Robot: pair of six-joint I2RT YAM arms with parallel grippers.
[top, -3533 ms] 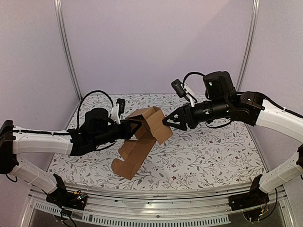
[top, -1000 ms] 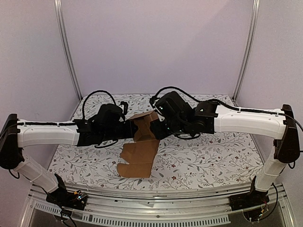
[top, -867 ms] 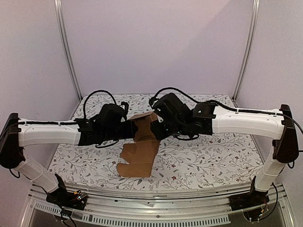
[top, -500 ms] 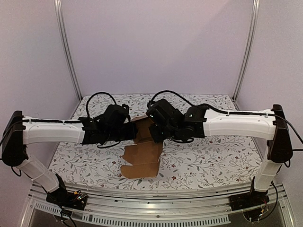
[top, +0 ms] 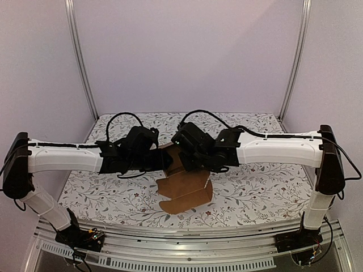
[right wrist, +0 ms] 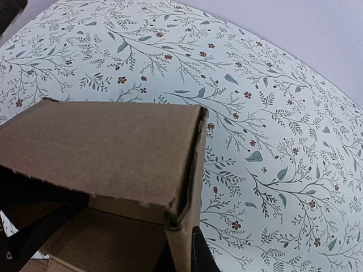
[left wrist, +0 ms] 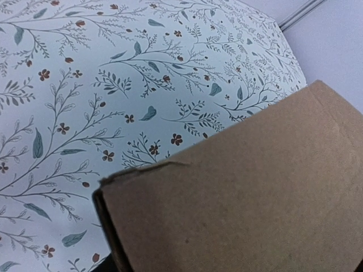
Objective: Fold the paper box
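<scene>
Brown paper box (top: 185, 192), part-folded, pinched tight by right claw (top: 184, 163); left claw (top: 165, 161): opening unclear.

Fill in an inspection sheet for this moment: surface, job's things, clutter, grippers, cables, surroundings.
Surface: table with a floral cover.
Job's things: paper box, brown, partly folded, its upper part raised between the arms, flaps spread below.
Clutter: nothing seen.
Grippers: right gripper shut on a box wall; left gripper at the box, jaws hidden by cardboard.
Cables: black cables loop over both wrists, clear of the box.
Surroundings: lilac walls, metal posts, front rail.
</scene>
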